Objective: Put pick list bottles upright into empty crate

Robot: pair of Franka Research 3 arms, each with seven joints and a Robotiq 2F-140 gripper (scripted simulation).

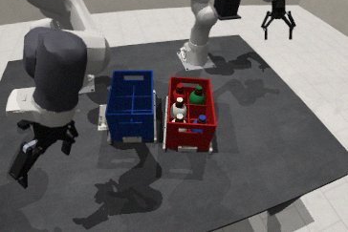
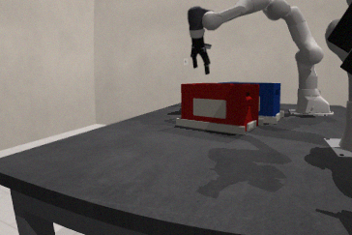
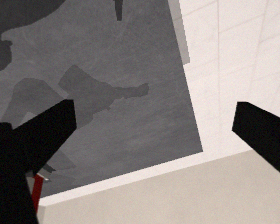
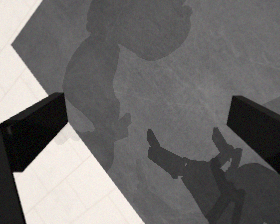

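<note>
At the left of the top view, the right gripper [image 1: 42, 154] [image 2: 200, 71] [image 4: 148, 109] gapes wide, holding nothing. Rightward come the unreadable pick list [image 1: 101, 118], the blue crate [image 1: 130, 125] [image 2: 271, 100], bottles partly hidden inside the red crate [image 1: 189, 137] [image 2: 208, 91], then the left gripper [image 1: 278, 36] [image 3: 154, 115], fully spread, also gripping nothing.

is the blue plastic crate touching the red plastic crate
Apart: the top view shows a strip of dark table between the blue plastic crate and the red plastic crate.
</note>
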